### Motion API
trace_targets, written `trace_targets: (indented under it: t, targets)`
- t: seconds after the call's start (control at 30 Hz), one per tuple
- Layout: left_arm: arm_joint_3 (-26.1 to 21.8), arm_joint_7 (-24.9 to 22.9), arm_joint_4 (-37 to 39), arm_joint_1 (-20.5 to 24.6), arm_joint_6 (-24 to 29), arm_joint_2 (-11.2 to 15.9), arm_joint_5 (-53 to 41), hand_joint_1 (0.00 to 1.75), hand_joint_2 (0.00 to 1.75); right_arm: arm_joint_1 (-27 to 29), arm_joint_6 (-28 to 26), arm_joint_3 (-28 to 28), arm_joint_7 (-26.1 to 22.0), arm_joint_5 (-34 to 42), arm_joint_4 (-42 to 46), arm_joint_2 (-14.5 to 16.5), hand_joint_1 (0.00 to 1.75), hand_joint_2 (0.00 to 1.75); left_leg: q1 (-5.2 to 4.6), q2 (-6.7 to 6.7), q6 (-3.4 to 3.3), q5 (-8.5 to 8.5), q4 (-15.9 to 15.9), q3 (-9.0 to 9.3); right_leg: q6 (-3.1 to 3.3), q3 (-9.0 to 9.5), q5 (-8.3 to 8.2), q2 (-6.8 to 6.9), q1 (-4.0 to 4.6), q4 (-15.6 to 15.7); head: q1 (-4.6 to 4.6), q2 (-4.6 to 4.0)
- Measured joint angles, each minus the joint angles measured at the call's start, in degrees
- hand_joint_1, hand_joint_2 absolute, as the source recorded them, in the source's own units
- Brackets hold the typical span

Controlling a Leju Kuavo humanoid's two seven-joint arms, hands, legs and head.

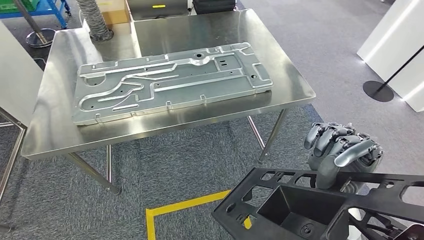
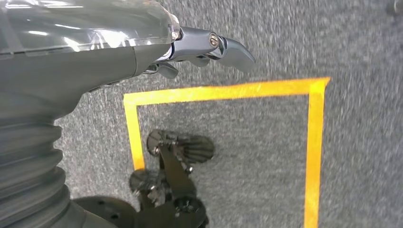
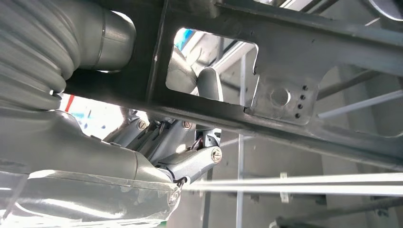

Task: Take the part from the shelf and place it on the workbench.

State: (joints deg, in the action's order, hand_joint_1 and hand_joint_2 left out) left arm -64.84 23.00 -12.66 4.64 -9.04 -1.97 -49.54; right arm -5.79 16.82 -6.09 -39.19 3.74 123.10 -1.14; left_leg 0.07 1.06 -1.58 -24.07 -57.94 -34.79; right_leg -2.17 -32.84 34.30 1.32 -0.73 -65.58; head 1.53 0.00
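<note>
The black part (image 1: 320, 205) sits low at the near right, off the tabletop (image 1: 295, 85), carried over grey carpet. Ahead, a big silver stamped metal panel (image 1: 170, 82) lies flat across the middle of that steel tabletop, covering part of it. Yellow floor tape (image 1: 175, 207) marks a corner on the carpet just in front. The right hand (image 1: 342, 150) is clenched on the part's far edge, fingers curled over the top. The left hand (image 2: 209, 47) hangs above the carpet, fingers slack, holding nothing.
</note>
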Motion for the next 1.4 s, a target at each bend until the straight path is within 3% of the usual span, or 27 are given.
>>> trace_targets:
  t: [0.07,0.1,0.13,0.2,0.27,0.33,0.43,0.5,0.57,0.6,0.63,0.7,0.77,0.8,0.93,1.0,1.07,1.1,1.13,1.17,1.23,1.27,1.33,1.4]
  targets:
    - [0.00,-0.21,0.00,0.09,-0.01,0.01,-0.14,0.00,1.75,0.06,0.68,0.07,0.00,0.84,0.05,0.00,1.71,1.75,-0.29,-0.89,-0.34,-0.15,-0.05,0.06,0.12,-4.41,2.55,-0.95,0.06,-7.55,0.00,0.00]
    - [-0.01,-0.27,0.00,0.07,-0.02,0.02,-0.24,0.00,1.75,0.09,1.12,0.14,0.00,1.23,0.07,0.01,1.71,1.75,-0.51,-1.30,-0.47,-0.25,-0.09,0.16,0.30,-5.74,2.26,-1.04,0.11,-9.12,0.00,0.00]
    - [-0.01,-0.28,0.00,0.06,-0.02,0.02,-0.37,0.00,1.75,0.14,1.57,0.29,0.00,1.49,0.11,0.02,1.71,1.75,-0.74,-1.66,-0.56,-0.36,-0.12,0.32,0.64,-5.86,0.72,-1.06,0.24,-8.15,0.00,0.00]
    - [-0.01,-0.30,0.00,0.05,-0.04,-0.04,-0.70,0.00,1.75,0.23,2.49,0.75,0.00,1.78,0.32,0.08,1.71,1.75,-1.12,-2.25,-0.67,-0.63,-0.14,0.76,1.81,-3.46,-4.26,-1.18,0.75,-0.91,0.00,0.00]
    - [-0.01,-0.27,0.01,0.04,-0.11,-0.21,-0.98,0.00,1.75,0.27,3.23,1.23,0.00,1.90,0.60,0.25,1.71,1.75,-1.35,-2.52,-0.49,-0.84,-0.22,0.85,2.90,-1.04,-7.32,-1.26,1.29,5.53,0.01,0.00]
    - [-0.01,-0.24,0.01,-0.01,-0.19,-0.27,-1.12,0.00,1.75,0.36,3.91,1.73,0.00,2.05,0.85,0.54,1.71,1.75,-1.26,-2.54,-0.03,-0.94,-0.21,0.74,3.22,-0.58,-7.72,-1.24,1.62,7.08,0.01,0.00]
    - [0.00,-0.17,-0.02,-0.03,-0.23,-0.09,-1.44,0.00,1.75,0.46,4.68,2.44,0.00,2.28,1.11,0.98,1.71,1.75,-1.28,-2.38,0.88,-1.84,-0.93,0.72,3.38,0.02,-8.14,-1.15,1.05,8.23,0.01,0.00]
    - [0.01,-0.13,-0.03,0.01,-0.25,-0.03,-1.56,0.00,1.75,0.52,5.04,2.84,0.00,2.39,1.20,1.39,1.71,1.75,-0.94,-2.09,1.70,-4.78,-5.81,-1.27,3.45,0.51,-8.29,-0.98,0.59,8.83,0.01,0.00]
    - [0.02,-0.10,-0.03,0.00,-0.23,0.03,-1.62,0.00,1.75,0.75,5.56,3.31,0.00,2.46,1.24,1.76,1.71,1.75,-0.28,-1.76,2.46,-8.08,-13.52,-4.93,3.42,0.63,-8.09,-0.89,0.44,8.83,0.02,0.00]
    - [0.02,-0.08,-0.03,-0.04,-0.21,0.05,-1.65,0.00,1.75,0.91,5.90,3.55,0.00,2.49,1.25,1.95,1.71,1.75,0.04,-1.61,2.76,-8.61,-15.91,-6.13,3.32,0.73,-7.93,-0.87,0.36,8.82,0.02,0.00]
    - [0.02,-0.02,-0.02,-0.07,-0.21,0.08,-1.67,0.00,1.75,1.04,6.27,3.80,0.00,2.52,1.26,2.14,1.71,1.75,0.30,-1.48,3.00,-7.94,-15.92,-6.15,3.16,0.90,-7.75,-0.85,0.25,8.79,0.02,0.00]
    - [0.02,0.21,-0.03,-0.08,-0.20,0.14,-1.82,0.00,1.75,1.15,6.99,4.38,0.00,2.64,1.29,2.57,1.71,1.75,0.68,-1.23,3.28,-4.17,-9.57,-2.90,2.71,1.51,-7.26,-0.84,-0.01,8.71,0.02,0.00]
    - [0.02,0.46,-0.04,0.02,-0.21,0.21,-2.03,0.00,1.75,1.16,7.76,5.08,0.00,2.81,1.38,2.96,1.71,1.75,0.69,-0.93,3.06,-1.84,-2.32,0.93,2.07,2.06,-6.73,-0.84,-0.02,8.58,0.01,0.00]
    - [0.02,0.56,-0.04,0.07,-0.22,0.24,-2.14,0.00,1.75,1.17,8.17,5.48,0.00,2.90,1.46,3.19,1.71,1.75,0.61,-0.84,2.68,-1.64,-0.35,1.94,1.71,2.22,-6.56,-0.84,0.05,8.57,0.01,0.00]
    - [0.03,0.78,-0.04,0.01,-0.20,0.26,-2.52,0.00,1.75,1.26,9.32,7.05,0.00,3.05,1.89,3.90,1.71,1.75,0.44,-1.10,0.74,-2.33,0.63,2.86,0.36,2.15,-6.08,-0.89,0.01,7.12,0.01,0.00]
    - [0.04,0.90,-0.04,0.04,-0.20,0.27,-2.64,0.00,1.75,1.35,9.78,7.73,0.00,3.14,2.10,4.19,1.71,1.75,0.44,-1.22,0.06,-2.64,0.77,3.57,0.05,-0.48,-4.06,-0.99,-0.06,2.21,0.00,0.00]
    - [0.04,0.98,-0.04,0.06,-0.19,0.29,-2.67,0.00,1.75,1.54,10.14,8.30,0.00,3.25,2.16,4.48,1.71,1.75,0.19,-1.33,-0.39,-3.16,0.77,4.05,0.00,-5.53,-1.40,-1.05,-0.01,-5.49,0.00,0.00]
    - [0.04,1.03,-0.04,0.01,-0.16,0.30,-2.67,0.00,1.75,1.68,10.32,8.54,0.00,3.28,2.16,4.63,1.71,1.75,-0.03,-1.42,-0.52,-3.51,0.76,4.41,0.08,-7.69,-0.98,-1.05,0.02,-8.10,0.00,0.00]
    - [0.04,1.09,-0.04,-0.04,-0.13,0.31,-2.68,0.00,1.75,1.79,10.56,8.79,0.00,3.31,2.16,4.76,1.71,1.75,-0.26,-1.54,-0.60,-3.92,0.76,4.90,0.32,-8.92,-1.63,-1.06,0.10,-8.82,0.00,0.00]
    - [0.04,1.15,-0.04,-0.08,-0.09,0.31,-2.68,0.00,1.75,1.87,10.80,9.01,0.00,3.34,2.16,4.88,1.71,1.75,-0.50,-1.66,-0.63,-4.40,0.76,5.59,0.72,-8.93,-3.46,-1.08,0.27,-7.18,0.00,0.00]
    - [0.04,1.28,-0.02,-0.13,-0.07,0.22,-2.68,0.00,1.75,1.88,11.13,9.32,0.00,3.40,2.24,5.05,1.71,1.75,-0.83,-1.84,-0.64,-5.48,0.83,7.03,2.17,-6.59,-8.70,-1.13,0.98,0.34,0.00,0.00]
    - [0.04,1.33,0.00,-0.10,-0.07,0.16,-2.68,0.00,1.75,1.87,11.20,9.40,0.00,3.42,2.29,5.13,1.71,1.75,-0.94,-1.93,-0.53,-5.96,0.91,7.58,2.85,-5.49,-10.22,-1.17,1.37,3.70,0.02,0.00]
    - [0.04,1.39,0.04,-0.03,-0.06,0.05,-2.67,0.00,1.75,1.86,11.39,9.49,0.00,3.47,2.50,5.31,1.71,1.75,-0.91,-1.90,-0.06,-6.52,1.18,8.10,3.72,-4.49,-11.09,-1.27,1.94,6.90,0.05,0.00]
    - [0.04,1.43,0.02,0.03,-0.04,0.21,-2.67,0.00,1.75,1.88,11.54,9.56,0.00,3.49,2.71,5.46,1.71,1.75,-0.98,-1.73,0.58,-6.40,1.10,8.62,4.09,-3.61,-10.82,-1.33,1.75,7.85,0.06,0.00]
